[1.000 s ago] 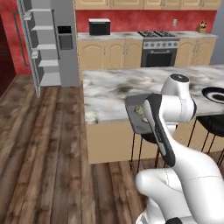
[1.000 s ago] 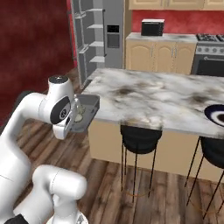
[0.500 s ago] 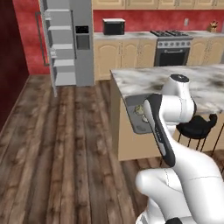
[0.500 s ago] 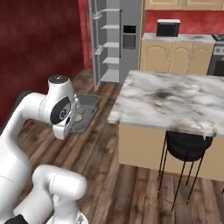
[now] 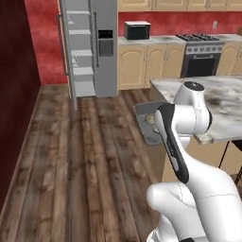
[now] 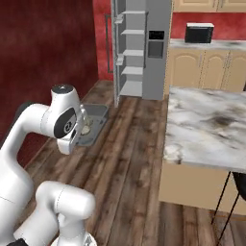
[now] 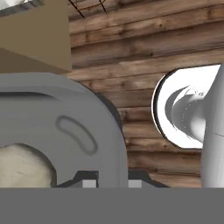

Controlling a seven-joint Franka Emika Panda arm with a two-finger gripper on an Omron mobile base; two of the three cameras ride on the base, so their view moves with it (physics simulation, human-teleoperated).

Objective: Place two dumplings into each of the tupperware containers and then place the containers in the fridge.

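While the arm is folded up close to its own body, the claw is clamped shut on the rim of the dark grey tupperware container, holding it up in the air over the wood floor. Two tan dumplings sit inside the container; from the hand camera one dumpling shows right by the gripped edge.

Taking the fridge as the landmark: its door is swung open, pale shelves showing, and the container hangs well in front of it, out over the floor, nowhere near the shelves. The marble desk stands to the right of the fridge and closer to the robot, and the container hangs just off the desk's near corner in the left base view. Against the back wall, right of the fridge, there's a black microwave on the beige cabinets, and further right a steel oven.
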